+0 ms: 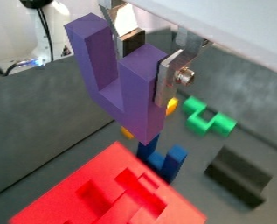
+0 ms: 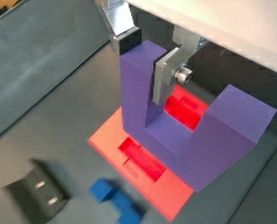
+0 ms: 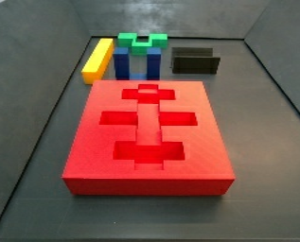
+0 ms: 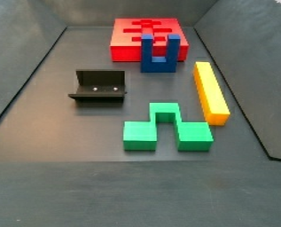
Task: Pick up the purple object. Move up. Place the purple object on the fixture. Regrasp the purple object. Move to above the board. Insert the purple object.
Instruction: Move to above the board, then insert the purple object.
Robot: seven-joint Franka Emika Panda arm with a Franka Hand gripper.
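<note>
End effector (image 1: pixel 150 59) clamps 1 prong of the purple object (image 1: pixel 120 74), raised in both wrist views. Board (image 2: pixel 128 140) lies below, so insertion looks next.

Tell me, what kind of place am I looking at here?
Probably a robot test bench, not a home or shop. A dark walled tray holds only coloured puzzle blocks, a red board with shaped recesses and a black fixture. The gripper hangs above, its jaws shut on the purple object.
</note>
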